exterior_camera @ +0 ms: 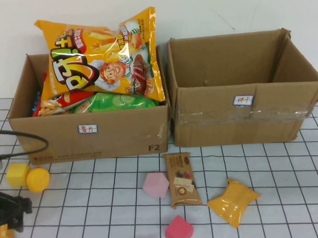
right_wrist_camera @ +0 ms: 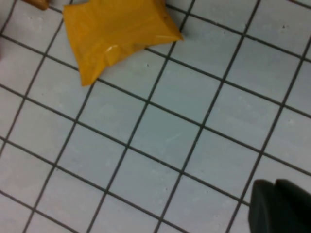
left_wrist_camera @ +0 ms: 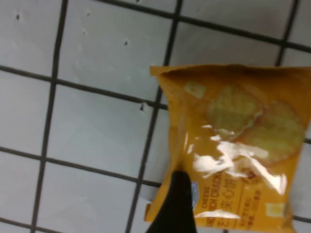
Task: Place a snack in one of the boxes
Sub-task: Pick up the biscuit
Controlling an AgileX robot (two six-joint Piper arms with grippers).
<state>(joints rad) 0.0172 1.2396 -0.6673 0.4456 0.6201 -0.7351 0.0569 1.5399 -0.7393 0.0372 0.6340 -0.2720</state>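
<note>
- The white counter [exterior_camera: 282, 170] with its black grid lines has open room along the front right, between the loose items and the near edge.
- The left cardboard box [exterior_camera: 90, 129] sits at the back left, crammed with a large orange chip bag [exterior_camera: 106, 57] sticking up past the rim, a green snack bag [exterior_camera: 118, 102] and a red snack bag [exterior_camera: 57, 102] below it.
- The right cardboard box [exterior_camera: 243, 109] stands just beside it with a narrow gap between; no contents show inside.
- In front of the boxes lie a brown biscuit packet [exterior_camera: 182, 180], a small orange-yellow sealed packet [exterior_camera: 233, 201], two pink foam blocks [exterior_camera: 155, 184] and, at the left, yellow blocks [exterior_camera: 29, 177].
- The left pincer [exterior_camera: 7, 210] sits low at the front left corner; the left wrist view shows one dark finger [left_wrist_camera: 176, 204] over an orange cracker packet [left_wrist_camera: 238, 145]. It is open.
- The right pincer [right_wrist_camera: 279, 206] shows only as a dark tip in the right wrist view, apart from the orange-yellow packet; it is shut on nothing.
</note>
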